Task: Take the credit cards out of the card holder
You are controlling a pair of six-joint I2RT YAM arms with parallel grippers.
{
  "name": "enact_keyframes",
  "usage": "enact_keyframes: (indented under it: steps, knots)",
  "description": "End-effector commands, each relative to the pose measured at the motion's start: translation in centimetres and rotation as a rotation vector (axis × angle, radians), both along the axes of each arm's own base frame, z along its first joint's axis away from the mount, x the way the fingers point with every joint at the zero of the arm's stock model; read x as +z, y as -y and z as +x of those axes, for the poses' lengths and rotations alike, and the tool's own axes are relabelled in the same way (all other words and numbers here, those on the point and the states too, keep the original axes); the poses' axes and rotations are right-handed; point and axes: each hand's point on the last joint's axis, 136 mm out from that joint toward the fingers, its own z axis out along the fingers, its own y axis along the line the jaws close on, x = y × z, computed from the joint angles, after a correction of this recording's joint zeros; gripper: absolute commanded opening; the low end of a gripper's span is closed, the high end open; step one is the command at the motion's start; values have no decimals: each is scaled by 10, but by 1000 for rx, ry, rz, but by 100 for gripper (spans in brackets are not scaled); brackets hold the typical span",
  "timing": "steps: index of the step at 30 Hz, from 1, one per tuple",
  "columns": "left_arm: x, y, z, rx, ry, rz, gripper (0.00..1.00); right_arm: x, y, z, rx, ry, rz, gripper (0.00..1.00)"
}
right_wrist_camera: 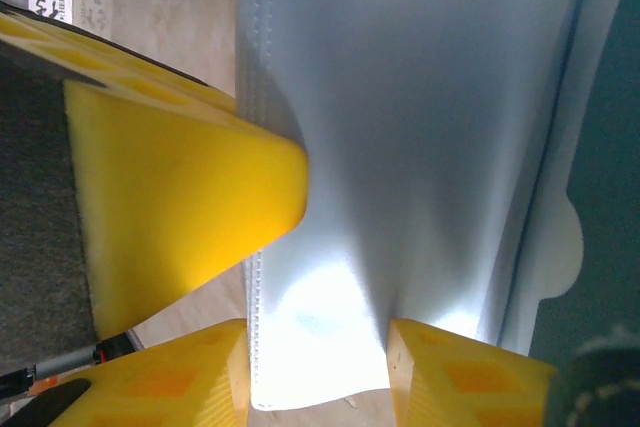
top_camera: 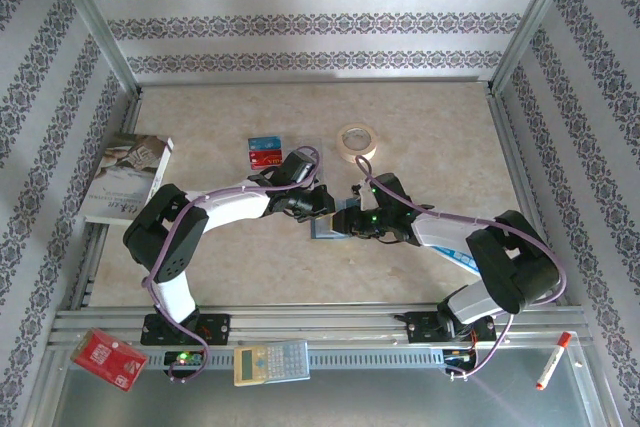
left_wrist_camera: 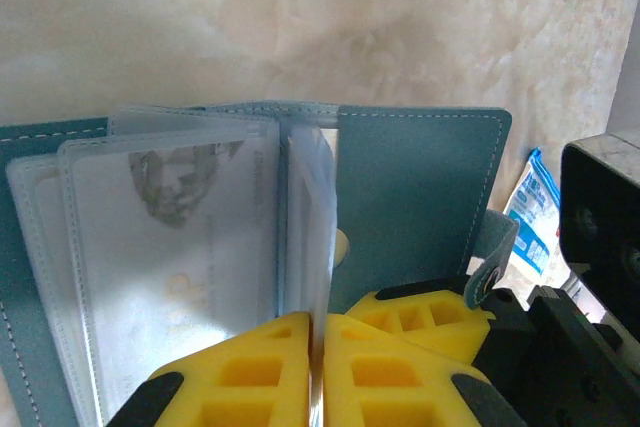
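The teal card holder (top_camera: 325,230) lies open at mid-table between both grippers. In the left wrist view its teal cover (left_wrist_camera: 420,197) is spread, and clear sleeves fan out on the left, one holding a pale silver-grey credit card (left_wrist_camera: 180,247). My left gripper (left_wrist_camera: 318,337) is shut on one thin clear sleeve standing upright; I cannot tell if a card is inside it. My right gripper (right_wrist_camera: 318,372) has its jaws apart, with a clear sleeve (right_wrist_camera: 400,147) lying across the gap. A blue and a red credit card (top_camera: 265,152) lie on the table behind the left arm.
A tape roll (top_camera: 357,140) sits behind the grippers. A book (top_camera: 125,179) leans at the left wall. A blue-and-white packet (left_wrist_camera: 530,217) lies by the right arm. On the front ledge are a red board (top_camera: 108,359), a calculator (top_camera: 270,362) and a marker (top_camera: 552,359).
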Motion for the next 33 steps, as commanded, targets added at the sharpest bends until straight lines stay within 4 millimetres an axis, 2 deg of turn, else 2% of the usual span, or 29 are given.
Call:
enact_keyframes:
  steps: [1,7,15,20,25,33]
  knots:
    - [8,2,8,13,10,-29,11,-15,11,1,-28,-11,-64,38]
    - [4,0,7,16,3,-21,12,-16,18,4,-54,0,-83,31]
    - [3,-2,7,23,5,-10,29,-12,19,5,-62,10,-72,22]
    - [1,-11,7,39,12,28,39,-6,20,7,-76,27,-61,22]
    - [2,-23,10,72,29,55,46,-4,31,10,-114,47,-85,22]
    - [-1,-27,10,89,28,65,49,-4,49,12,-167,66,-127,26]
